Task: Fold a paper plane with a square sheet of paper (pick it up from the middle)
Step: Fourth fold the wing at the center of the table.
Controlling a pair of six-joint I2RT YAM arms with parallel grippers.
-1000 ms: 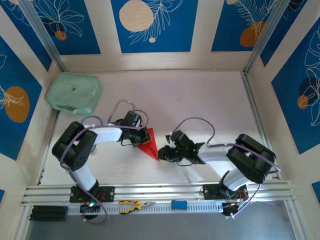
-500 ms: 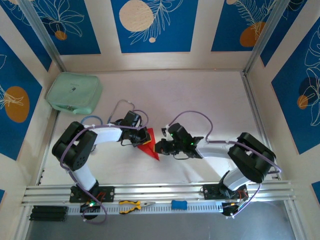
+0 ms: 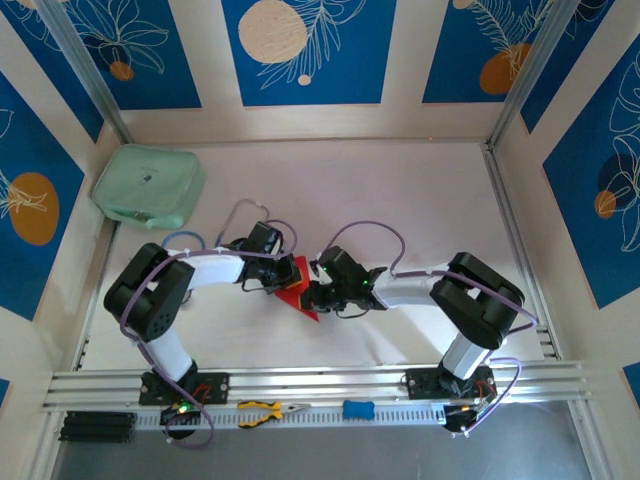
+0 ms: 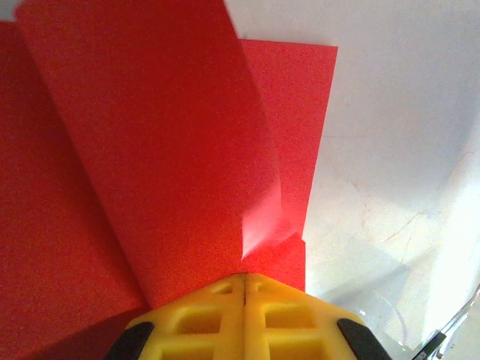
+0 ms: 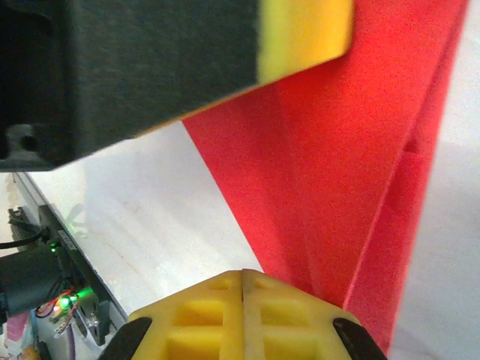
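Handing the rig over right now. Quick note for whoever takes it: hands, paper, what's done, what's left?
Left hand: shut on the creased bright red paper sheet, with a flap rising from its fingertips.
Right hand: shut, tips at the sheet's edge close to the left hand. I cannot tell whether it pinches paper.
Paper: between the two hands, partly folded into overlapping layers.
Done: first folds are in.
Left: not a finished plane yet, so the remaining folds are still to make.
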